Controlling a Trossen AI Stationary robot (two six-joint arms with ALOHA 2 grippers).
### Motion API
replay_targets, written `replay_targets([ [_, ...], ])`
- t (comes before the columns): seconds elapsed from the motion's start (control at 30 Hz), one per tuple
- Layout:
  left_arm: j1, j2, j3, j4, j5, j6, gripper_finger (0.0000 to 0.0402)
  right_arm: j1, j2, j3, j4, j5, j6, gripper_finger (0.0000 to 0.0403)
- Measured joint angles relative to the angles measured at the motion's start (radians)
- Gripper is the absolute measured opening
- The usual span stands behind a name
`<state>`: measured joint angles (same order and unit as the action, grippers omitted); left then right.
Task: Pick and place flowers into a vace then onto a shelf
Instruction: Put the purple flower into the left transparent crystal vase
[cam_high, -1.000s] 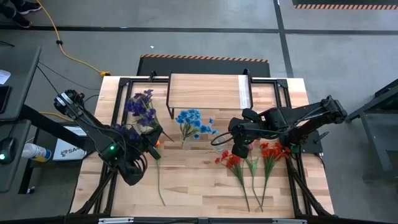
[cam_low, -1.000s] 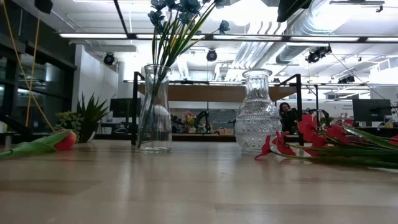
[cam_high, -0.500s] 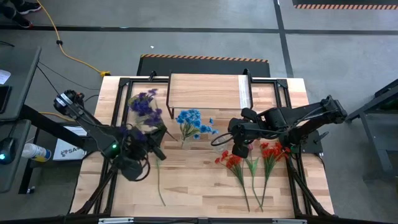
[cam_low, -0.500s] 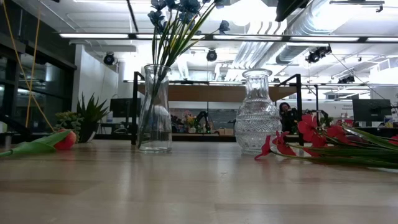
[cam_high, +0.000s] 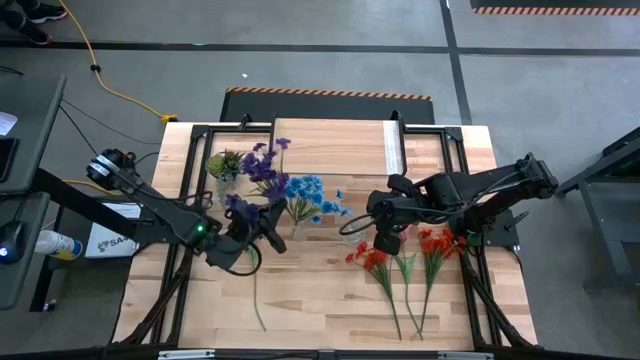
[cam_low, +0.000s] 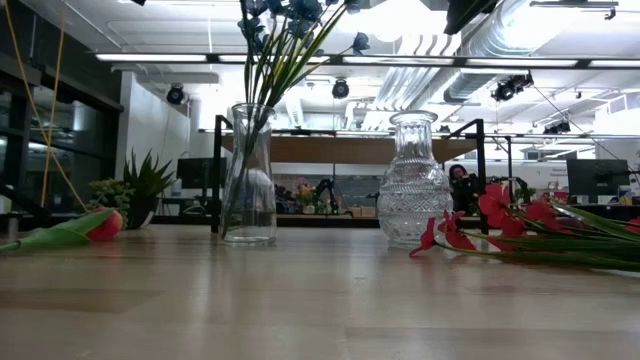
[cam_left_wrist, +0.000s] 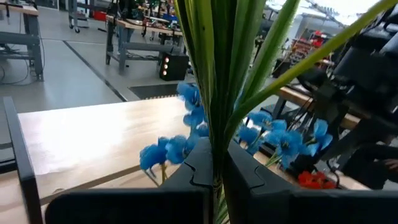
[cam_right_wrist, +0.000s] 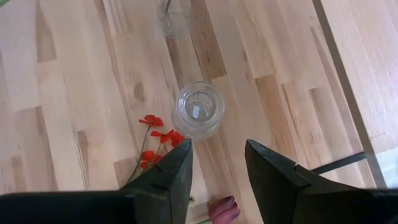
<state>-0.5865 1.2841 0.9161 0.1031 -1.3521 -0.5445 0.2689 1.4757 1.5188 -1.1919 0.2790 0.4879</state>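
High view gives us bare tabletop (cam_high: 320, 300) along the near edge, with the shelf (cam_high: 335, 147) at the far edge. Our left gripper (cam_high: 262, 222) is clamped on the stems of the purple flowers (cam_high: 262, 168), just beside the blue flowers (cam_high: 312, 195) in the plain vase (cam_low: 249, 175). Our right gripper (cam_right_wrist: 214, 171) hovers with fingers parted, empty, above the ribbed vase (cam_right_wrist: 198, 109); red flowers (cam_high: 400, 252) lie near it.
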Motion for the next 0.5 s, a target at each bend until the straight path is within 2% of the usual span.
replay_targets([
  [0.2, 0.006, 0.000, 0.000, -0.066, 0.004, -0.028, 0.0046, 0.000, 0.000, 0.000, 0.000, 0.004, -0.025, 0.0139],
  [0.5, 0.004, 0.001, 0.000, -0.285, -0.034, -0.243, 0.0046, 0.000, 0.000, 0.000, 0.000, 0.007, -0.020, 0.0139],
])
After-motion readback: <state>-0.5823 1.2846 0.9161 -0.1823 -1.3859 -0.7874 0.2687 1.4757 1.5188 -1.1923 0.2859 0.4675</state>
